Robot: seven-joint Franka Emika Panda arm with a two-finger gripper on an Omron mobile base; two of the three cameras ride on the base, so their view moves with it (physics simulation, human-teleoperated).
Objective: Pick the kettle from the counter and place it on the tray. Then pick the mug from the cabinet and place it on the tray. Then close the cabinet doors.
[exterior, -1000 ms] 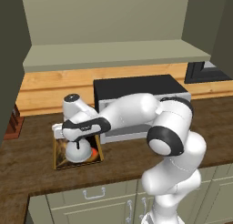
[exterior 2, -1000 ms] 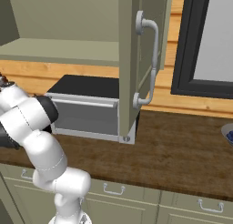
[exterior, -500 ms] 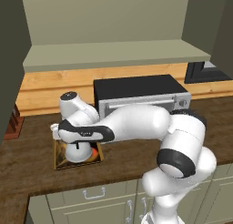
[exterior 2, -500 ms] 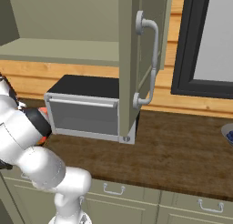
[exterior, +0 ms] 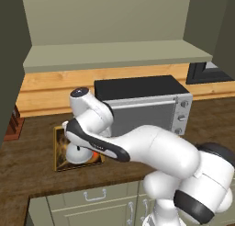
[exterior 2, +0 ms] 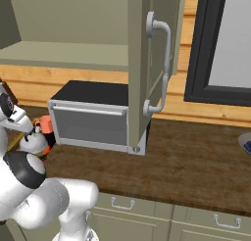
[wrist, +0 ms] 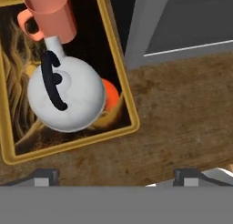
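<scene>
Hand view looks down on the tray (wrist: 129, 123), which lies on the dark wood worktop (wrist: 182, 118) beside a microwave (wrist: 182, 22). The silvery kettle (wrist: 68, 98) sits on the tray, and the salmon-orange mug (wrist: 50, 13) stands on it too, just beside the kettle's spout. Both placements therefore look finished. What appears left is closing the cabinet doors: in the right base view one cabinet door (exterior 2: 147, 63) with its curved silver handle (exterior 2: 164, 63) stands open. The white arm bends low and reaches left across the microwave front, its hand above the tray. The claw (wrist: 116, 175) is empty, jaws spread wide apart, though its tips are barely visible.
</scene>
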